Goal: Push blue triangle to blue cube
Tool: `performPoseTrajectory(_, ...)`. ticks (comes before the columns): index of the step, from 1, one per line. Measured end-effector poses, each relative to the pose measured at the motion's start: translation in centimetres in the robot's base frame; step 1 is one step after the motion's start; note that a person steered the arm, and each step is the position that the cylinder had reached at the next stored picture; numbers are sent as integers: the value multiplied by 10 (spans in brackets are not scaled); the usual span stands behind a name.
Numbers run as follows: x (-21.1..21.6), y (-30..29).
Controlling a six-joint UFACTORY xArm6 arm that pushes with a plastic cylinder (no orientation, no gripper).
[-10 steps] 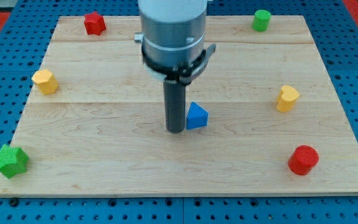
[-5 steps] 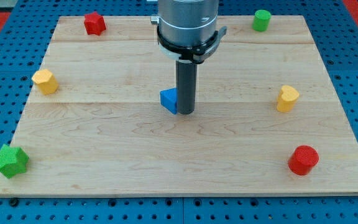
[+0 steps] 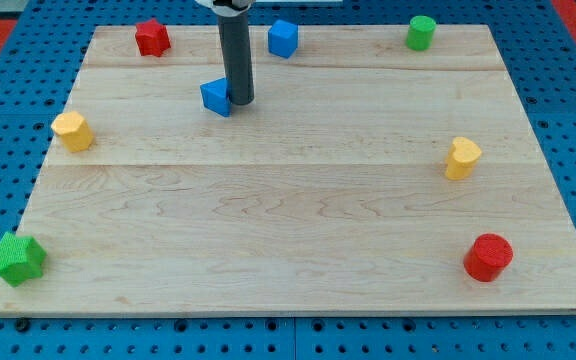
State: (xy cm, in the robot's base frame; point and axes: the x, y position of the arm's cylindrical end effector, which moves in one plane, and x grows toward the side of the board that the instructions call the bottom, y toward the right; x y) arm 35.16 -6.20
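From the one camera view, the rod stands near the board's (image 3: 298,300) top edge, and my tip (image 3: 240,102) rests against the right side of the blue triangle (image 3: 215,97), apparently touching it, though the rod hides the contact. There are no fingers here, only the plain rod. The blue cube (image 3: 283,38) sits up and to the right, apart from both. A red star (image 3: 152,37) lies further to the view's left along the top edge.
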Motion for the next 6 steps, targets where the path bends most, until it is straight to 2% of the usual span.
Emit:
performPoseTrajectory(1, 41, -13)
performPoseTrajectory(2, 34, -51)
performPoseTrajectory(4, -49, -14)
performPoseTrajectory(5, -77, 16)
performPoseTrajectory(6, -87, 39)
